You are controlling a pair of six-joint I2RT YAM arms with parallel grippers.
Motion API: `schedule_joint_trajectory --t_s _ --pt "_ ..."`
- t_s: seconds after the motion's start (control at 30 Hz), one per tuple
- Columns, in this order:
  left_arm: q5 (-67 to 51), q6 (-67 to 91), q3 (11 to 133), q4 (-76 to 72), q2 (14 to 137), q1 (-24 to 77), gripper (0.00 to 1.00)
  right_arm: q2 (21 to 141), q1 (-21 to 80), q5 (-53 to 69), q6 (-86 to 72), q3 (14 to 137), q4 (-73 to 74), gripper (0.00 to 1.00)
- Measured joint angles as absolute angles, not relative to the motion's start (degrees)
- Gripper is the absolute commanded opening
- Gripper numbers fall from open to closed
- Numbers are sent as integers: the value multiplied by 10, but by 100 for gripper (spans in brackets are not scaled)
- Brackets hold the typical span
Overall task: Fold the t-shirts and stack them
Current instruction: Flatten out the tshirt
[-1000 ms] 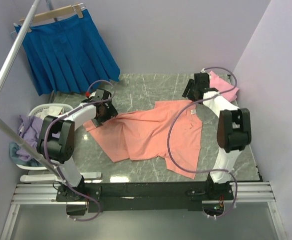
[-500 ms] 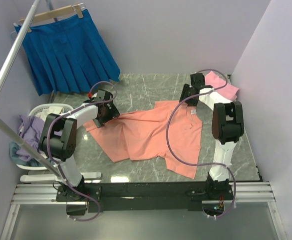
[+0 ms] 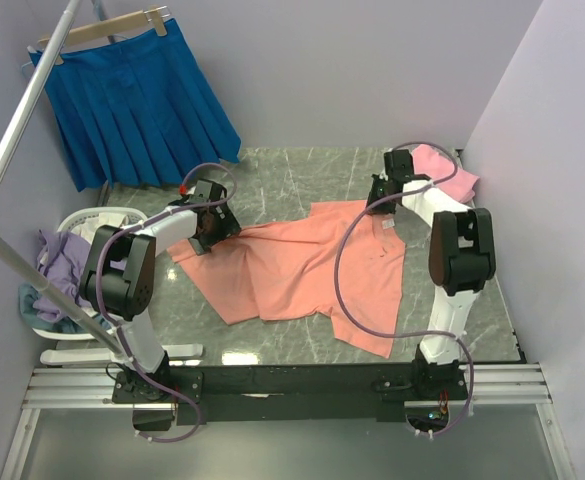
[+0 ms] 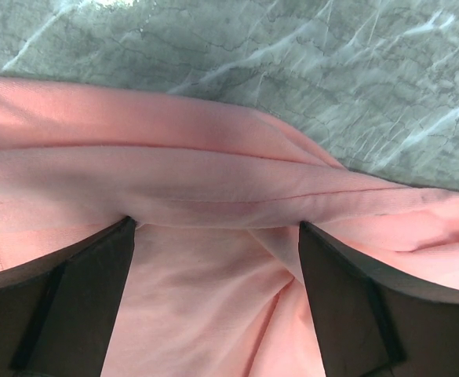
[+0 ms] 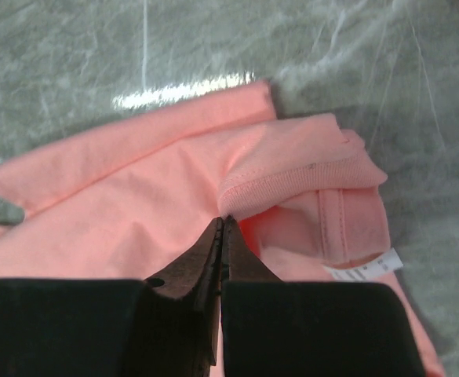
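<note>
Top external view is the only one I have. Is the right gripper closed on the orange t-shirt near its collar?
Observer: The right gripper is shut, with its tips against the orange t-shirt just below the ribbed collar. I cannot tell whether any cloth is pinched between them.
Operator: And the left gripper, please?
Observer: The left gripper is open. Its fingers both stand at one edge of a raised fold of the same shirt.
</note>
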State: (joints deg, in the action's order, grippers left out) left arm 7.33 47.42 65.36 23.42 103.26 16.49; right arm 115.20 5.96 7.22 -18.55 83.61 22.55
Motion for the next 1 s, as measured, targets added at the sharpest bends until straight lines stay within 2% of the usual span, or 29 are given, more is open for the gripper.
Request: schedule_joint_trajectory --t_s 0.27,0.47,0.5,0.53,0.57,0.67,0.83,1.0 --pt "74 472 649 230 1031 165 89 1005 85 83 -182 701 213 0" --pt "74 469 648 229 1030 165 89 868 190 87 -204 522 213 0" --pt "74 467 648 229 1030 165 89 849 209 93 -213 492 213 4" --pt "74 466 648 229 1030 165 89 836 226 100 -221 470 216 21" --pt "74 465 648 229 1030 165 89 821 246 102 -233 444 220 53" --pt "74 462 648 229 1030 165 89 770 276 86 -264 397 262 69" --pt "74 459 648 230 1030 166 89 678 243 -7 -277 445 304 70" --pt "74 457 648 230 1030 166 90 715 135 -65 -271 560 236 66"
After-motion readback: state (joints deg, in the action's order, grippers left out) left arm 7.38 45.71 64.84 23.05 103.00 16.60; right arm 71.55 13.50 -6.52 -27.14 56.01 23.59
